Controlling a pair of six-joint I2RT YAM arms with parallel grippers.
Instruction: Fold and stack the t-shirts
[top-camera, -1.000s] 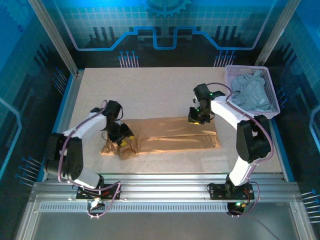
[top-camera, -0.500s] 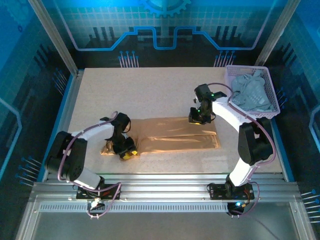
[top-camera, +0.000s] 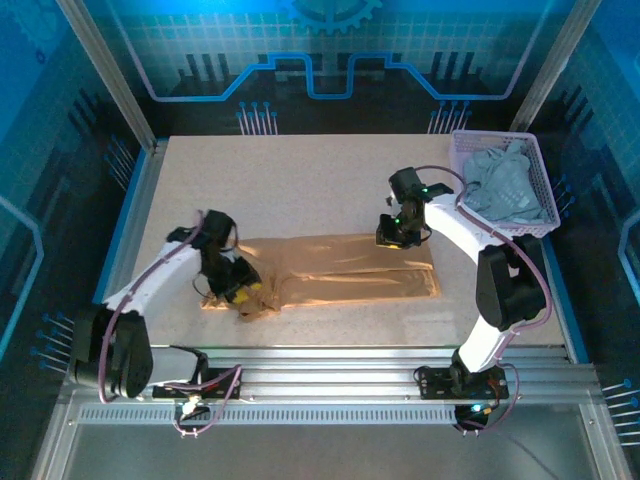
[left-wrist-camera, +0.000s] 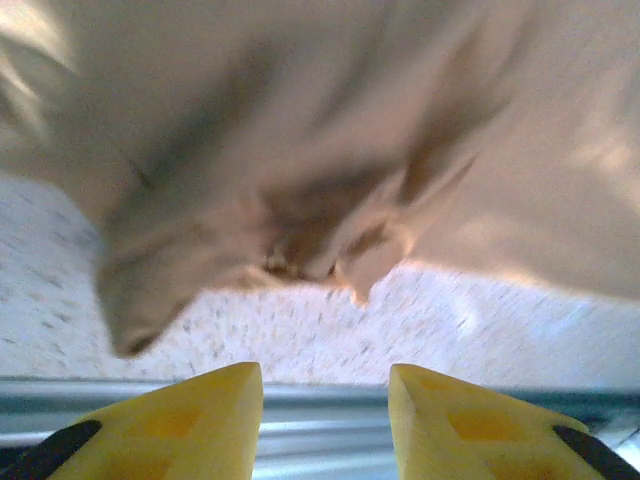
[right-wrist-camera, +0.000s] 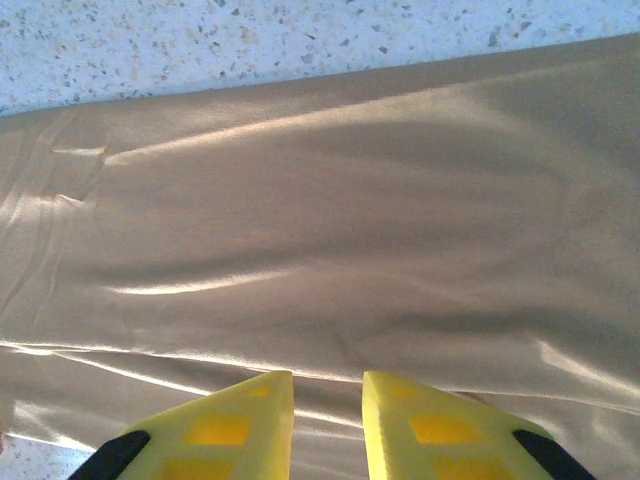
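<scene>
The tan t-shirt (top-camera: 350, 270) lies folded into a long strip across the table's middle, its left end bunched and creased. My left gripper (top-camera: 246, 290) hovers over that bunched end. In the left wrist view the left gripper (left-wrist-camera: 323, 385) is open with nothing between the yellow fingers (left-wrist-camera: 200, 420), and the crumpled tan cloth (left-wrist-camera: 350, 150) lies just ahead of them. My right gripper (top-camera: 393, 238) sits at the strip's far right edge. In the right wrist view it (right-wrist-camera: 327, 390) stands narrowly open over the smooth tan cloth (right-wrist-camera: 320, 200). The grey-blue t-shirt (top-camera: 500, 185) lies heaped in the basket.
The lavender mesh basket (top-camera: 490, 136) stands at the table's back right corner. Bare speckled tabletop (top-camera: 300, 180) stretches behind the strip. A metal rail (left-wrist-camera: 40, 400) runs along the near table edge, close to the left gripper.
My left gripper dipped toward the near edge at the shirt's left end, then drew back slightly left, the arm swinging outward. The bunched end has shifted a little. The right arm stayed still.
</scene>
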